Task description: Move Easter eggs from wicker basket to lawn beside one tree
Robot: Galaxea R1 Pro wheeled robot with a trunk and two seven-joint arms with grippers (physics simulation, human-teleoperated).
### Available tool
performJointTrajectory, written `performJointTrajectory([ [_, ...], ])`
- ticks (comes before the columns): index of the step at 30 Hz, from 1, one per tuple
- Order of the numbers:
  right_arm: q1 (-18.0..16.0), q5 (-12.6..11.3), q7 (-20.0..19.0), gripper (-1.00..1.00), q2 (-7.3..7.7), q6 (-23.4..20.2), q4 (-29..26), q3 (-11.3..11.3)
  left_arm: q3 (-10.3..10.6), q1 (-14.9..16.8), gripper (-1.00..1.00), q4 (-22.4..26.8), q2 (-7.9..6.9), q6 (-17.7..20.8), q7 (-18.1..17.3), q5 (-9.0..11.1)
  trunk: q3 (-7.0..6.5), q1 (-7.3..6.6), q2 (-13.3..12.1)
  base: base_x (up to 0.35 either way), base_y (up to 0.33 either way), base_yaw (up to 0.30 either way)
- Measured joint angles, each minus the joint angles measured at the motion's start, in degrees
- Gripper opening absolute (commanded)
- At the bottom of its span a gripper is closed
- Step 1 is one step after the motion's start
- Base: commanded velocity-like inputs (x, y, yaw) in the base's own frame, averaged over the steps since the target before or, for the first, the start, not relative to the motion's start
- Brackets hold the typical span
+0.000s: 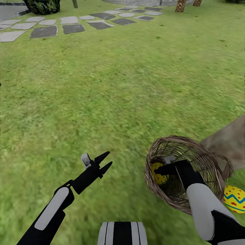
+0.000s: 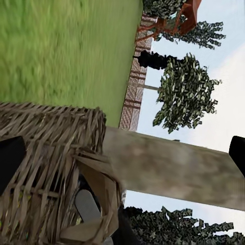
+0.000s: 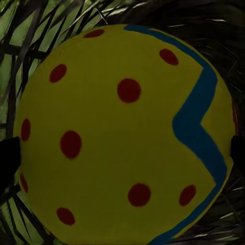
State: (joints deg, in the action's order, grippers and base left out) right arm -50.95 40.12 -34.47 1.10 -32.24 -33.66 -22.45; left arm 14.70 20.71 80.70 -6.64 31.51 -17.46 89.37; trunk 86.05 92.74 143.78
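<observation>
The wicker basket [image 1: 200,163] stands upright on the lawn [image 1: 119,85] at the lower right, its mouth facing up. My right gripper [image 1: 159,169] reaches inside it, open, with its fingers on either side of a yellow Easter egg [image 1: 156,174]. In the right wrist view that egg [image 3: 122,132] sits very close between the fingertips [image 3: 7,163]. A second egg [image 1: 234,199] lies on the grass just right of the basket. The tree trunk [image 1: 229,137] rises right behind the basket. My left gripper [image 1: 109,158] hovers open over the grass left of the basket [image 2: 51,163].
Grey stepping stones [image 1: 71,29] cross the far lawn, with a dark bush [image 1: 42,6] at the far left and scaly palm trunks [image 1: 180,5] at the far right. A slatted fence [image 2: 133,97] and leafy trees [image 2: 186,92] stand beyond the trunk [image 2: 173,168].
</observation>
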Motion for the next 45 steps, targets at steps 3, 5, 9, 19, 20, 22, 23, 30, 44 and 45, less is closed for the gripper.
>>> performJointTrajectory([
  [3, 0.0, 0.0, 0.0, -1.00, 0.00, 0.0, 0.0, 0.0, 0.0, 0.0, 1.00, 0.0, 0.00, 0.0, 0.0, 0.0, -0.23, -0.02, 0.0, 0.000, 0.000, 0.000],
  [5, 0.0, 0.0, 0.1, -1.00, 0.08, 0.0, 0.0, 0.0, 0.0, 0.0, 1.00, 0.0, 0.00, 0.0, 0.0, 0.0, -0.66, -0.08, 0.0, 0.000, 0.000, 0.000],
  [9, 0.0, 0.1, 0.0, -1.00, 0.17, 0.0, -0.1, 0.0, 0.0, 0.0, 1.00, 0.0, 0.00, 0.0, 0.0, 0.0, -1.55, -0.18, -0.1, 0.000, 0.000, 0.000],
  [19, 0.0, 0.6, -0.2, -1.00, 0.31, 0.1, 0.0, 0.2, 0.0, 0.0, 1.00, 0.0, -0.17, 0.1, 0.0, 0.0, -3.77, -0.44, -0.2, 0.000, 0.000, 0.000],
  [20, 0.0, 0.5, -0.1, -1.00, 0.37, 0.1, 0.0, 0.2, 0.0, 0.0, 1.00, 0.0, -0.17, 0.1, 0.0, 0.0, -3.99, -0.46, -0.2, 0.000, 0.000, 0.000],
  [22, 0.0, 0.5, -0.2, -1.00, 0.42, 0.1, 0.0, 0.2, 0.0, 0.0, 1.00, 0.0, -0.18, 0.1, 0.0, 0.0, -4.43, -0.52, -0.3, 0.000, 0.000, 0.000],
  [23, 0.0, 0.5, -0.1, -1.00, 0.43, 0.1, 0.0, 0.2, 0.0, 0.0, 1.00, 0.0, -0.16, 0.1, 0.1, -0.1, -4.65, -0.54, -0.3, 0.000, 0.000, 0.000],
  [30, 0.0, 0.8, -0.1, -1.00, 1.04, 0.1, -0.1, 0.2, 0.0, 0.0, 1.00, 0.0, -0.18, 0.1, 0.1, 0.1, -6.21, -0.72, -0.4, 0.000, 0.000, 0.000],
  [44, 0.1, 1.0, -0.1, -1.00, 3.87, 0.0, 2.6, 0.3, 0.1, 0.0, 1.00, 0.1, -0.17, 0.1, 0.1, 1.9, -9.27, -1.27, -0.9, 0.000, 0.000, 0.000],
  [45, 0.2, 1.0, -0.2, -1.00, 4.13, 0.0, 2.9, 0.3, 0.2, 0.0, 1.00, 0.1, -0.13, 0.1, 0.1, 1.9, -9.45, -1.49, -1.3, 0.000, 0.000, 0.000],
])
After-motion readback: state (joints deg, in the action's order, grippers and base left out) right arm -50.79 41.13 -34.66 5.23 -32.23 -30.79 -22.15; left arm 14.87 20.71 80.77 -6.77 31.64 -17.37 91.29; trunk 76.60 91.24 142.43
